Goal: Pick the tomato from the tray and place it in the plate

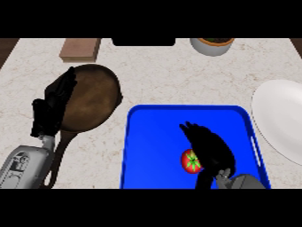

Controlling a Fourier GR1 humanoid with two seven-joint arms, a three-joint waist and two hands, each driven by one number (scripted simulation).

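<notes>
So the small red tomato with the green stalk (pixel 190 161) sits in the flat blue rectangular tray (pixel 154 133), down toward the tray's 6 o'clock edge. The black right hand (pixel 209 146) hangs right over it, covering the tomato's 3 o'clock side, fingers straight and held together, pointing toward 11 o'clock. They don't look wrapped round the fruit yet, so I'd call this the grasp step, barely started.

To do it well, I'd bring the palm down over the tomato so fingers and thumb end up on opposite sides, then curl in around the widest part. It's round and will probably roll on that smooth tray if it's nudged from one side only. Lift straight up to clear the tray's raised rim before swinging toward the round white plate (pixel 290 122), which sits on the marble tabletop (pixel 179 75) at the tray's 3 o'clock.

The left hand (pixel 52 108) just rests over the brown frying pan (pixel 87 99) at 9 o'clock, fingers straight.
</notes>
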